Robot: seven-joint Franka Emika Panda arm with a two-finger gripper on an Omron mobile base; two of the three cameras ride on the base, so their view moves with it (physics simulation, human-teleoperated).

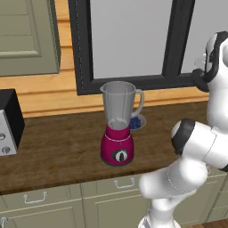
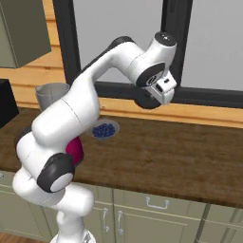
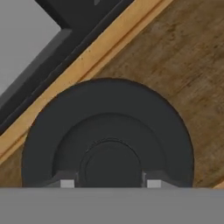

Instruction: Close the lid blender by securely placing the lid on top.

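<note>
Gripping the lid (image 3: 107,131) by its raised centre knob, the gripper (image 3: 107,183) held it above the counter's back edge (light, rigid, probably slick); the blender (image 1: 118,124) stood open mid-counter.

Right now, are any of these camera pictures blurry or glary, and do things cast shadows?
Left base view: even, flat lighting, no glare on the blender, no visible shadow beside it on the counter. Right base view: equally flat and soft. Hand view: the lid looks soft-edged up close, matte, without highlights.
</note>
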